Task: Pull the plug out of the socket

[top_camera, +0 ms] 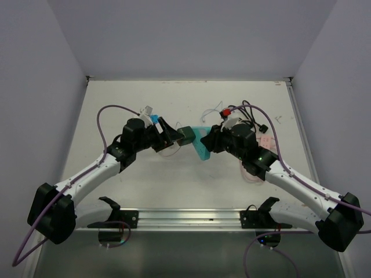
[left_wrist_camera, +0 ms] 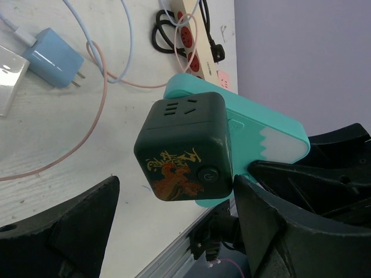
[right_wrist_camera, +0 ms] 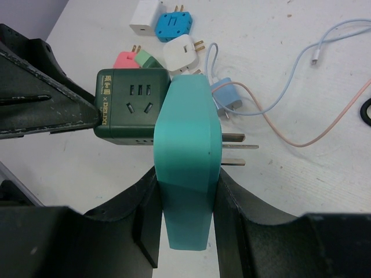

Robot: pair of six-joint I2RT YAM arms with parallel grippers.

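Observation:
A dark green cube plug (left_wrist_camera: 182,147) with a gold and orange print sits pressed against a flat teal socket block (left_wrist_camera: 261,124). Both hang above the table's middle. My left gripper (left_wrist_camera: 174,185) is open around the cube. One finger (left_wrist_camera: 255,202) touches the cube's side, and the other (left_wrist_camera: 87,220) stands well off it. My right gripper (right_wrist_camera: 186,191) is shut on the teal block (right_wrist_camera: 186,133), whose three bare prongs (right_wrist_camera: 237,146) point away from the cube (right_wrist_camera: 130,104). From above, the cube (top_camera: 186,136) and the block (top_camera: 202,142) sit between the left gripper (top_camera: 174,138) and right gripper (top_camera: 211,142).
Loose adapters lie on the table: white (right_wrist_camera: 142,11), blue (right_wrist_camera: 174,24), pink and green (right_wrist_camera: 134,59), and another white (right_wrist_camera: 182,53). A light blue charger (left_wrist_camera: 53,58) trails blue and pink cables. A beige power strip (left_wrist_camera: 191,40) and a black cord (left_wrist_camera: 165,35) lie at the back right. A metal rail (top_camera: 185,217) runs along the near edge.

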